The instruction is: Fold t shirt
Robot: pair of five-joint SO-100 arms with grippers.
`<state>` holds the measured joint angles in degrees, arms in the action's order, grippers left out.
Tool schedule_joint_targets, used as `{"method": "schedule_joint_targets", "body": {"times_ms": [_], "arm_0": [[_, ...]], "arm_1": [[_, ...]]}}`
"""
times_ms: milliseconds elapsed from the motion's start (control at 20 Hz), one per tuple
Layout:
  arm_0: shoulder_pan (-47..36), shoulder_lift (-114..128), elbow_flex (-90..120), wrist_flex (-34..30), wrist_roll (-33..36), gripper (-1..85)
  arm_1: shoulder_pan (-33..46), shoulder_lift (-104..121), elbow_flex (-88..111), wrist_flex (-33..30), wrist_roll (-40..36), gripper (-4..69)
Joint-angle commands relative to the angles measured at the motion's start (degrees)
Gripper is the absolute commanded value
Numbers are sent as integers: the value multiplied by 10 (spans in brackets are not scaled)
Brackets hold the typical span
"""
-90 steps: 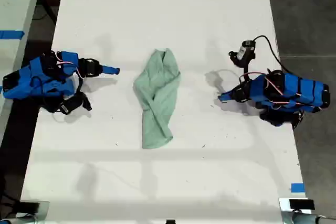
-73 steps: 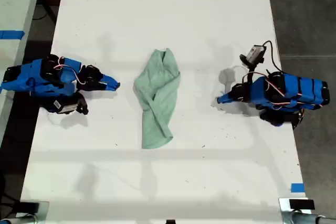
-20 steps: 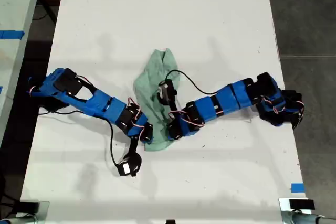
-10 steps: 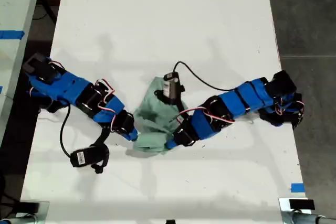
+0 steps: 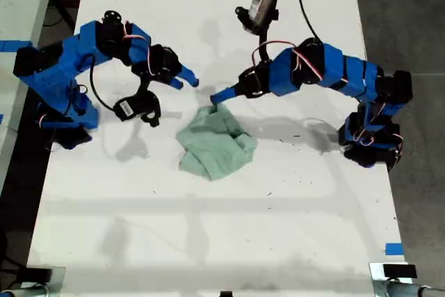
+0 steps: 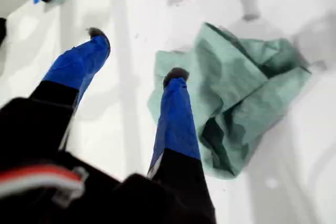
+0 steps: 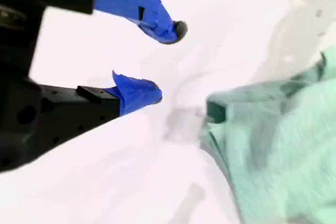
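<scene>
Pale mint-green wrinkled fabric t shirt [image 5: 215, 147], lately a long strip, now bunched and released; my first gripper [image 6: 136, 55] and my second gripper [image 7: 167, 60] both agape, empty; fold judged rough.

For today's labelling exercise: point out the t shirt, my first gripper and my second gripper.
t shirt [image 5: 215, 147]: exterior view, middle of the crumpled fabric.
my first gripper [image 6: 137, 56]: first wrist view, midway between the fingertips.
my second gripper [image 7: 167, 62]: second wrist view, midway between the fingertips.

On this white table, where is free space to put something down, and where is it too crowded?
The table is bare across its whole near strip, below the t shirt in the exterior view, and across the far strip above both arms. It is crowded in the middle band: my first gripper and my second gripper, both open, hang close to the crumpled shirt's far edge.
</scene>
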<state>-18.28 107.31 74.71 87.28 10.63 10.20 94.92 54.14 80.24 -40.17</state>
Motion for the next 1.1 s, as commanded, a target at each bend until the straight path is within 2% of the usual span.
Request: {"method": "schedule_joint_targets", "body": {"times_ms": [0, 100, 150, 200, 250, 300, 400, 500, 700, 800, 900, 1050], "arm_0": [[-62, 54, -51, 22, 36, 137], [-84, 98, -53, 35, 52, 124], [-92, 125, -46, 37, 61, 90], [-94, 156, -35, 37, 67, 40], [-85, 192, -21, 37, 73, -2], [-74, 242, 5, 37, 71, -2], [-68, 367, 98, 25, 46, -2], [-54, 464, 243, -15, 23, -2], [7, 534, 582, -214, -12, -2], [17, 574, 702, -288, -32, -2], [16, 624, 794, -324, -42, -2], [-6, 808, 949, -322, -52, -2]], "arm_1": [[94, 42, -4, 69, -46, 214], [132, 71, 16, 101, -55, 193], [134, 92, 15, 110, -58, 185], [127, 118, 14, 131, -51, 147], [118, 148, 15, 169, -31, 63], [104, 197, 48, 195, -11, 10], [64, 358, 222, 191, 53, 10], [30, 513, 411, 184, 128, 10], [-33, 725, 722, 137, 233, 11], [-68, 797, 824, 110, 271, 11], [-94, 853, 909, 78, 291, 11], [-117, 988, 1030, 63, 316, 11]]}}
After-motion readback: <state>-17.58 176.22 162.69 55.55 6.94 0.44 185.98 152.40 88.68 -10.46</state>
